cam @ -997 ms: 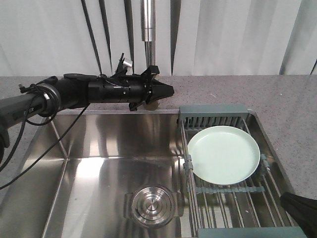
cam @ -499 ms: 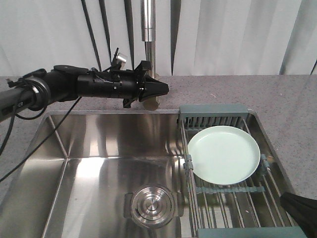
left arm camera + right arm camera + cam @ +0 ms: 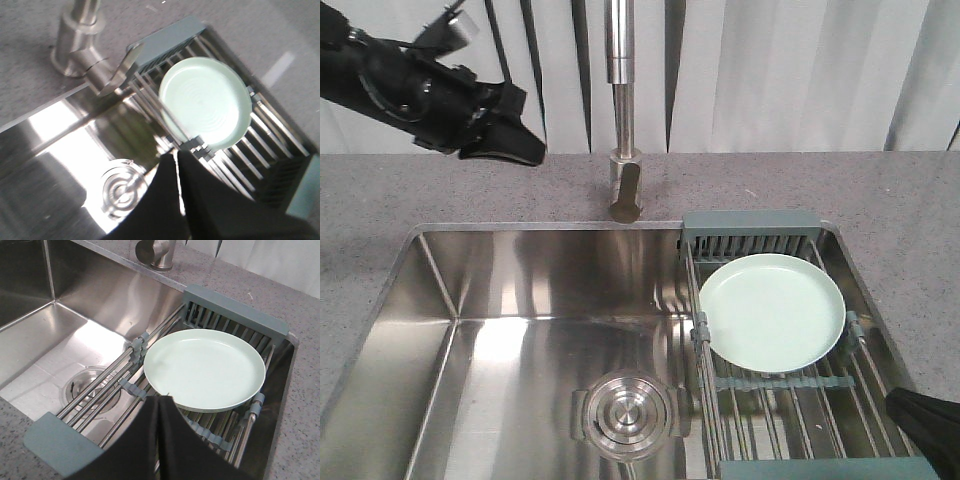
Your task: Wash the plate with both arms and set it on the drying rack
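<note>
I see the plate (image 3: 772, 311) lying face-up on the drying rack (image 3: 790, 395) over the sink's right side, so placing looks done; my left gripper (image 3: 177, 156) and right gripper (image 3: 159, 401) hold nothing, jaws together, clear of it.

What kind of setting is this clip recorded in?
Most likely a kitchen sink station: a steel sink set in a speckled counter, a tap behind it, and a drying rack holding a plate.

Pale mint-green plate (image 3: 772, 311), grey-green drying rack (image 3: 751, 229), black arms (image 3: 415, 87).
</note>
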